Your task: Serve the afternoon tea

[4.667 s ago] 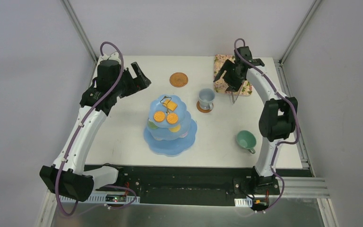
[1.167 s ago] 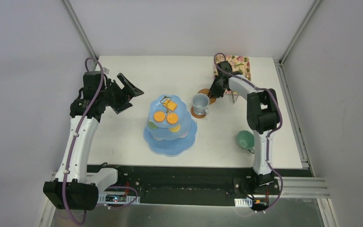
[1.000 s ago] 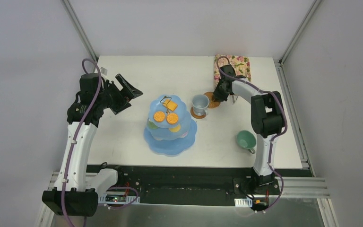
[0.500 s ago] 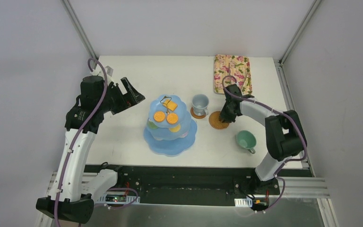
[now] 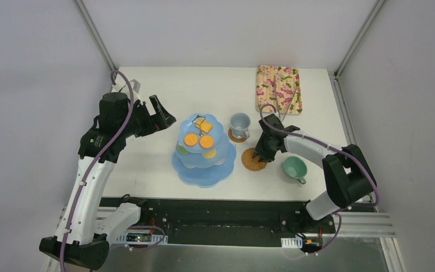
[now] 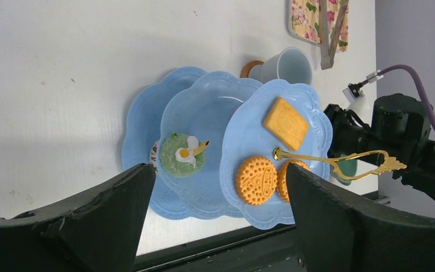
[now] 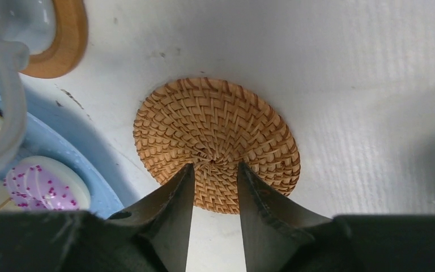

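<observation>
The light-blue three-tier stand [image 5: 204, 153] holds orange biscuits [image 5: 191, 139] on its top tier and small donuts lower down; it also shows in the left wrist view [image 6: 204, 113]. The grey-blue cup [image 5: 239, 123] stands on one brown coaster [image 5: 238, 136]. The green cup [image 5: 294, 168] sits on the bare table at front right. My right gripper [image 5: 259, 154] is slightly open, its fingertips [image 7: 186, 173] pressing on the middle of the second woven coaster [image 7: 215, 139], which lies flat between stand and green cup. My left gripper [image 5: 161, 116] is wide open and empty, hovering left of the stand.
The floral tray [image 5: 277, 88] lies at the back right with the metal tongs [image 6: 328, 39] on it. The stand's gold handle [image 6: 340, 161] sticks up from the top tier. The stand's rim [image 7: 62, 147] and a pink-dotted donut [image 7: 45, 184] lie close left of the right gripper.
My right gripper has moved the second coaster from the back of the table, past the grey-blue cup, to the front between stand and green cup. My left gripper shifted slightly toward the stand.
</observation>
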Action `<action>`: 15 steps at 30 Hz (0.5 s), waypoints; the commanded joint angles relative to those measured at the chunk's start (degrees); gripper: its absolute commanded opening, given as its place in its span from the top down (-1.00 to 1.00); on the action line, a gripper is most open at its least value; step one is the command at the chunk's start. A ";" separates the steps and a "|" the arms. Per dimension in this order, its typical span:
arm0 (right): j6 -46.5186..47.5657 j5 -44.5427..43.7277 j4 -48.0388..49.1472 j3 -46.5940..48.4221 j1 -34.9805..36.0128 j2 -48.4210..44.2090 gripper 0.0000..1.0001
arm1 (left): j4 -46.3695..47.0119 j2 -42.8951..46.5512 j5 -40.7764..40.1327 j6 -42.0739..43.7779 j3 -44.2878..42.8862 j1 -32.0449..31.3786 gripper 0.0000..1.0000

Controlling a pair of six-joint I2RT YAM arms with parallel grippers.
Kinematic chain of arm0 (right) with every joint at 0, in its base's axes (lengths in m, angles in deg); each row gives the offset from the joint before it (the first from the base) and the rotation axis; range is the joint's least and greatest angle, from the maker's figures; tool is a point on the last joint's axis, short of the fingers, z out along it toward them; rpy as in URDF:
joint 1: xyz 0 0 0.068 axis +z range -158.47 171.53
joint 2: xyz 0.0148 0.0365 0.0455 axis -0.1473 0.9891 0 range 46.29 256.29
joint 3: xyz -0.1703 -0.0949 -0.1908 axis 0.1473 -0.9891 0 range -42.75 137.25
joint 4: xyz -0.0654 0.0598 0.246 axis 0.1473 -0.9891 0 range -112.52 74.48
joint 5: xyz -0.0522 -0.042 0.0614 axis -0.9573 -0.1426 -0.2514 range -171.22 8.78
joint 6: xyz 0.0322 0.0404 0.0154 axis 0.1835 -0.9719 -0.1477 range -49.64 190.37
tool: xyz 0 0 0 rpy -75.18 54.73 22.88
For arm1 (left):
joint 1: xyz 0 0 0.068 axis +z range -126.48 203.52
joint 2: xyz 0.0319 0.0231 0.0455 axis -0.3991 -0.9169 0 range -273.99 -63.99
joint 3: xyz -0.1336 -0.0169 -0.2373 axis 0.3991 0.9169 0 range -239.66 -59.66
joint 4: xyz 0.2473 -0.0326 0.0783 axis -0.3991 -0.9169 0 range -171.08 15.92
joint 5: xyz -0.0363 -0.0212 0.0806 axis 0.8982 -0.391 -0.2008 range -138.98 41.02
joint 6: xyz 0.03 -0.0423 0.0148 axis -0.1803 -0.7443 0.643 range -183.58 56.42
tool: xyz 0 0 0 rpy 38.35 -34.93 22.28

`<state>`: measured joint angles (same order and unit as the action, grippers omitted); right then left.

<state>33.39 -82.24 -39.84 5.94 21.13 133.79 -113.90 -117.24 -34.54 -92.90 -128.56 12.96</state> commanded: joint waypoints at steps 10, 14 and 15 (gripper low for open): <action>0.24 -1.81 -9.23 9.38 0.95 -2.02 0.04 | -1.55 2.22 -4.37 4.27 -0.99 -0.59 -0.81; 3.04 -5.79 -15.90 14.85 0.79 -8.95 -0.32 | -0.27 1.65 -4.17 3.85 -0.33 -0.59 -0.81; 3.96 -7.87 -18.45 15.88 0.62 -10.85 -0.48 | -0.04 1.45 -4.09 3.80 -0.36 -0.59 -0.81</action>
<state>34.20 -83.49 -49.45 14.88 21.83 132.24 -115.03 -115.67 -37.60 -90.10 -128.56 12.96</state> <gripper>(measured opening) 0.632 0.906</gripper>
